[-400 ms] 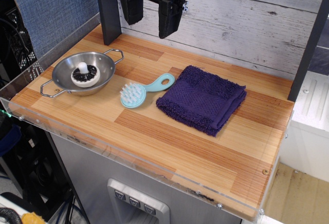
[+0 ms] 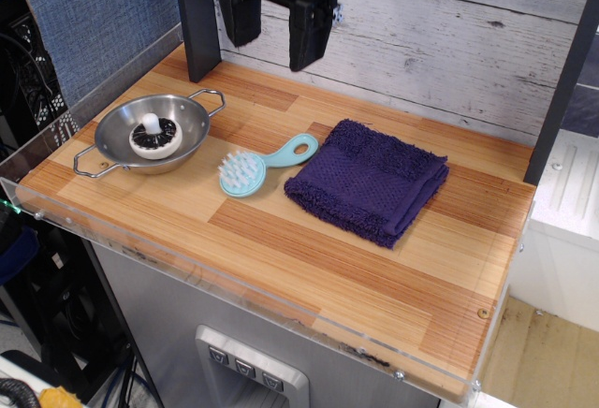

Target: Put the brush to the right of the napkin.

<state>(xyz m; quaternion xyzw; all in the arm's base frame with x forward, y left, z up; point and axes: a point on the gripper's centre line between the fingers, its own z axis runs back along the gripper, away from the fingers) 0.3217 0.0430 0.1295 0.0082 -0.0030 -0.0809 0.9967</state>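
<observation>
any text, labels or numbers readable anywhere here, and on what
None can be read.
Brush, napkin, bowl and gripper: no markings visible.
Buttons on the panel under the table: any marks are too small to read.

Light-blue brush [image 2: 255, 168], white bristles up, lying just left of the folded dark purple napkin [image 2: 367, 181].

No legible text, labels, brands or nos. anywhere
</observation>
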